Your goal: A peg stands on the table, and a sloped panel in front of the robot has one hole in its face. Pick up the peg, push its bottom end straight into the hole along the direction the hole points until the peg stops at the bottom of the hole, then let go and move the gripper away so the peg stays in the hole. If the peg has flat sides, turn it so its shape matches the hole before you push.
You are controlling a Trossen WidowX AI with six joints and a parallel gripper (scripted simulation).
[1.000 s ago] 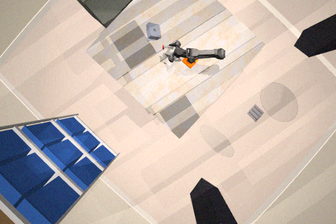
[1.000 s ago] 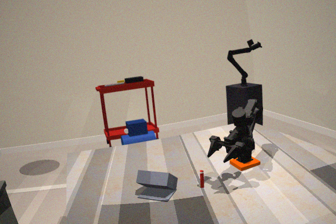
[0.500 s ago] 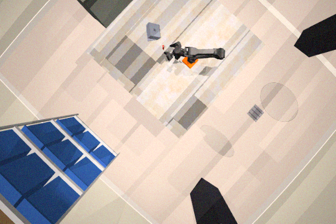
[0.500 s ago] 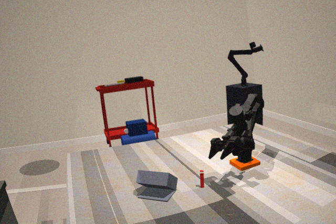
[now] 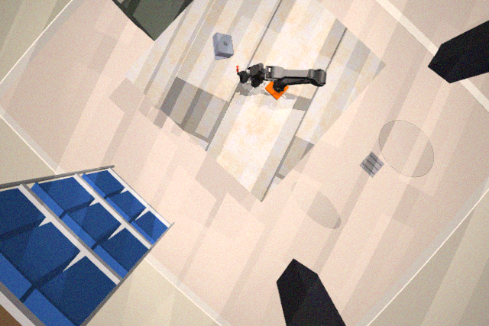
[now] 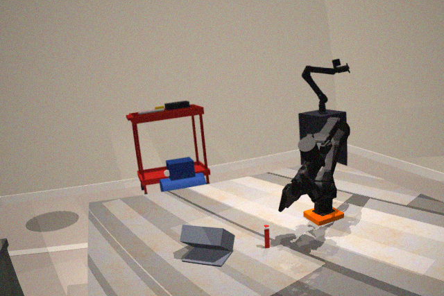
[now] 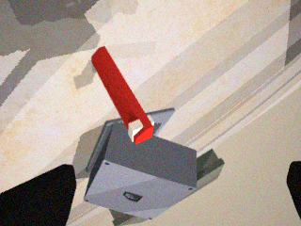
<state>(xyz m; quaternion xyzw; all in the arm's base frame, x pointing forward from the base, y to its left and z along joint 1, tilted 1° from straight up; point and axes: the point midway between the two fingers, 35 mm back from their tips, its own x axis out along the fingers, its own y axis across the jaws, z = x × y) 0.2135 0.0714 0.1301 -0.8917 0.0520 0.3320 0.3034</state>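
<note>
1. The gripper (image 5: 241,75) (image 6: 282,206) (image 7: 187,177) is found with its fingers spread wide; nothing is held between them.
2. In the exterior view, the gripper is seen raised above the table (image 5: 252,133) (image 6: 379,242) (image 7: 198,61), its fingertips angled downward.
3. The red peg (image 5: 237,69) (image 6: 266,238) (image 7: 119,89) is observed standing upright on the table, near the gripper and apart from it. A white band is noted close to its red upper end.
4. The peg is located between the gripper and the grey sloped block (image 5: 223,45) (image 6: 206,237) (image 7: 152,165), and is touched by neither.
5. The block is supported on the table by a thin base plate, with its panel face tilted. A single hole (image 5: 225,43) (image 7: 133,196) is recorded in that face, angular in outline in the wrist view; no peg is seated in it.
6. The black arm (image 5: 296,75) (image 6: 336,152) is mounted on an orange base plate (image 5: 277,95) (image 6: 320,221), which is set on the table.
7. Beyond the table, a red cart (image 6: 168,115) is noted, with a blue box (image 6: 180,168) carried on its lower shelf.
</note>
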